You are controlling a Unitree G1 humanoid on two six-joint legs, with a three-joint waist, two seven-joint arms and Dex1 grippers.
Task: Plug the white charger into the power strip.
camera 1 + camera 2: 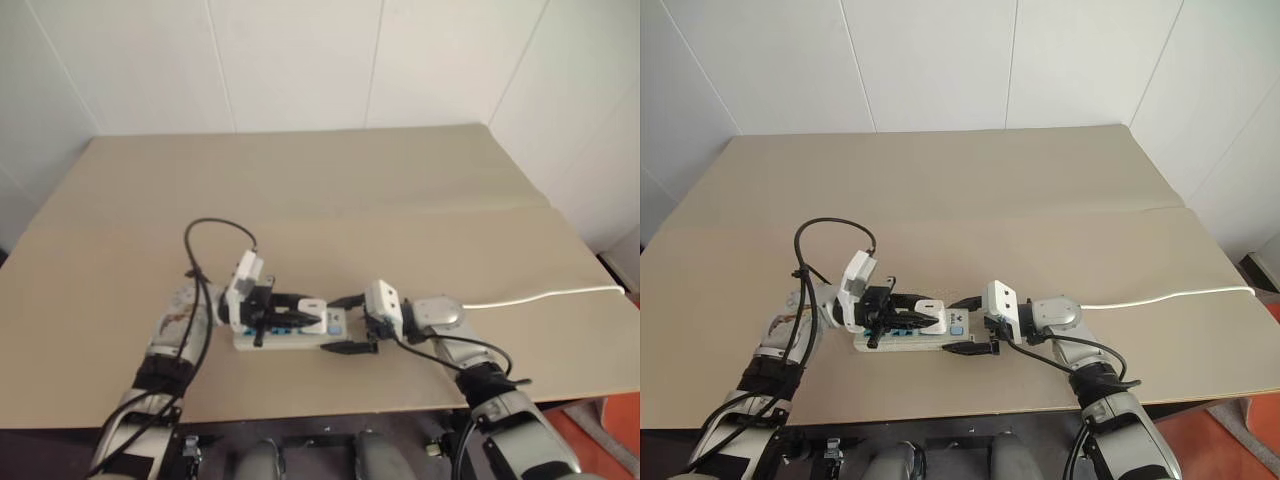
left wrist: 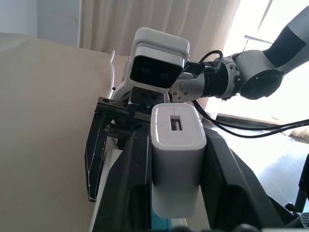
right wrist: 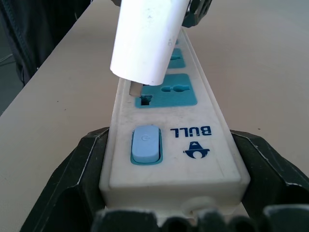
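The power strip (image 1: 285, 341) lies on the tan table, its blue sockets (image 3: 166, 91) facing up and its blue switch (image 3: 145, 144) at the right end. My right gripper (image 1: 352, 324) is shut on that switch end, one black finger (image 3: 72, 188) on each long side. My left gripper (image 1: 300, 305) reaches in from the left, shut on the white charger (image 2: 176, 159). The charger (image 3: 147, 38) hangs tilted just over the socket nearest the switch. A metal prong shows under it, close to the slot.
The strip's thin white cord (image 1: 540, 295) runs off to the table's right edge. A black cable loop (image 1: 215, 235) arches over my left forearm. The table's front edge (image 1: 330, 412) lies close below both arms. White wall panels stand behind the table.
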